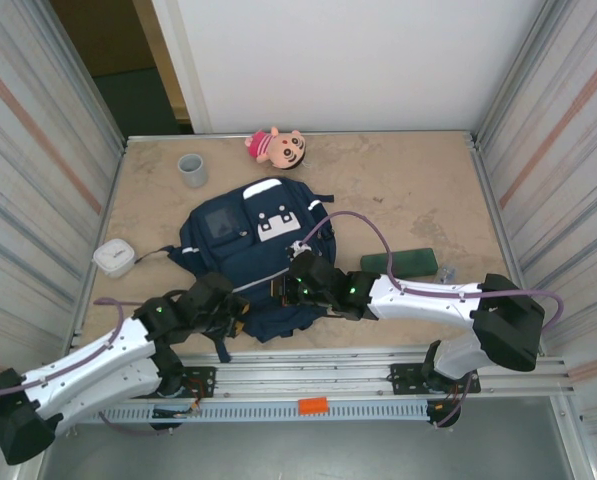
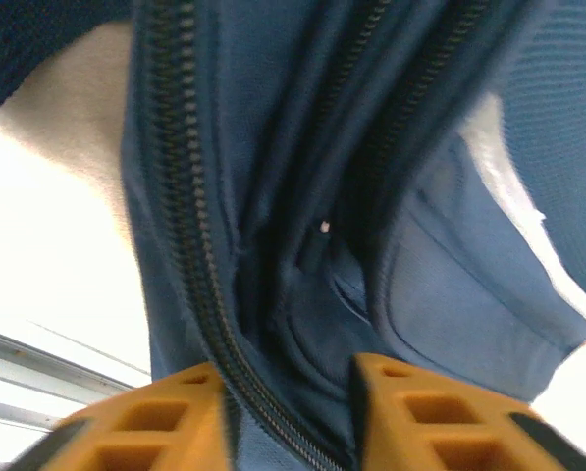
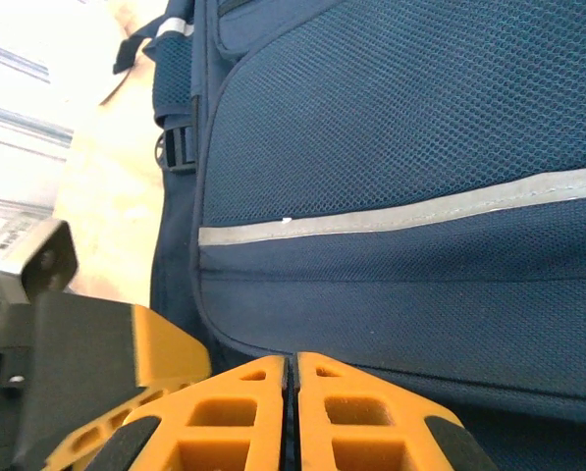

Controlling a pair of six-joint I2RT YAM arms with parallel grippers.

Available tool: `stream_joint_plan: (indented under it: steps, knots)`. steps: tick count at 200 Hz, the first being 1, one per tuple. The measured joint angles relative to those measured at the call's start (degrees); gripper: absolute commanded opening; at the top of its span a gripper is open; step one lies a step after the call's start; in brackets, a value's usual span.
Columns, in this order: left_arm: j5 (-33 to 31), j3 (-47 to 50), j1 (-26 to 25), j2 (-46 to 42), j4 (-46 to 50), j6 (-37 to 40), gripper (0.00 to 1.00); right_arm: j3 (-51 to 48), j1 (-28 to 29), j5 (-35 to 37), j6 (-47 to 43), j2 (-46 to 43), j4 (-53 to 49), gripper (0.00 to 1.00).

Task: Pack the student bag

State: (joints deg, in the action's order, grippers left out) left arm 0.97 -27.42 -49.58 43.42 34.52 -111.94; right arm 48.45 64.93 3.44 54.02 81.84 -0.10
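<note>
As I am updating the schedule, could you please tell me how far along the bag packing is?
Done: nothing visibly packed. In hand: the left pincer grips zipper fabric of the student bag; the right pincer is shut, close by. Left: doll, cup, white box and green case lie outside it.

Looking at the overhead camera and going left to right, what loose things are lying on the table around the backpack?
Around the student bag: white box → grey cup → pink plush doll → dark green case.
</note>
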Motion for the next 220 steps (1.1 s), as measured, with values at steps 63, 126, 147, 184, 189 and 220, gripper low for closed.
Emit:
stream_joint_plan:
  steps: [63, 126, 147, 184, 189, 220]
  knots:
    - [-0.98, 0.13, 5.84, -11.21, 6.45, 0.70, 0.00, -3.43, -0.42, 1.29, 0.13, -5.03, -0.37, 0.00]
    - [1.66, -0.59, 15.85, -18.58, 12.46, 8.22, 0.00, -9.46, -6.14, 0.81, 0.98, -13.35, 0.04, 0.00]
    - [2.80, -2.19, 18.34, -18.34, 13.22, 11.78, 0.00, -11.37, -9.68, -0.48, 0.76, -16.13, 0.33, 0.00]
    - [2.93, -6.21, 23.06, -16.48, 16.41, 18.67, 0.00, -15.13, -19.89, -2.95, -1.25, -20.68, 0.09, 0.00]
    - [2.95, -6.84, 23.58, -16.26, 16.83, 19.67, 0.00, -15.52, -21.22, -3.69, -1.66, -21.00, 0.07, 0.00]
    - [2.32, -10.84, 25.66, -14.43, 18.93, 25.20, 0.00, -16.00, -25.75, -8.22, -3.50, -21.73, 0.17, 0.00]
